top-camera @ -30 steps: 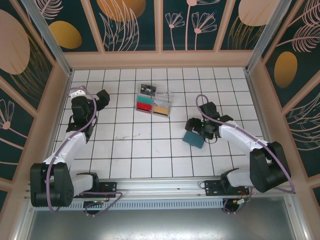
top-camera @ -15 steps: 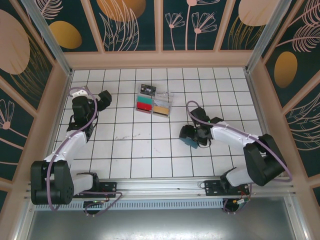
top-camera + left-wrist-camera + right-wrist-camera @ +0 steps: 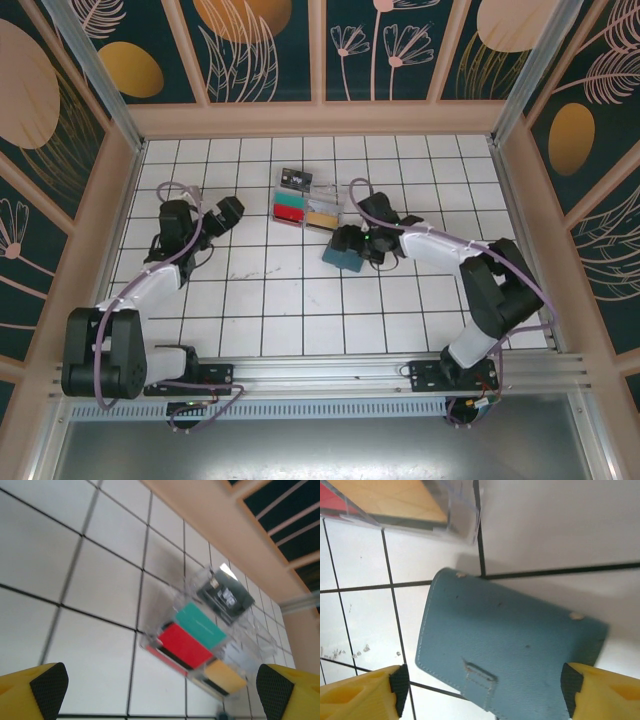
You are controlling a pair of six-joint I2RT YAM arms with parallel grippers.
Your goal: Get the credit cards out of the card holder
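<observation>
Both grippers are being held spread. The left gripper (image 3: 226, 212) is being held wide open above the tiles, well apart from the work. The right gripper (image 3: 350, 247) is being poised with its fingers (image 3: 365, 695) straddling the card holder (image 3: 510, 645); whether the pads are being pressed against it cannot be told. The holder is being seen folded shut, teal-blue and stitched, with a small strap loop uppermost. It is lying on the white tiled table (image 3: 260, 300), just beside the near corner of the clear tray (image 3: 344, 198). The opening step is judged as being in hand, with the credit cards judged as being enclosed inside. Next, the holder is probably needing to be pinned by one gripper while its upper half is being lifted by the other.
</observation>
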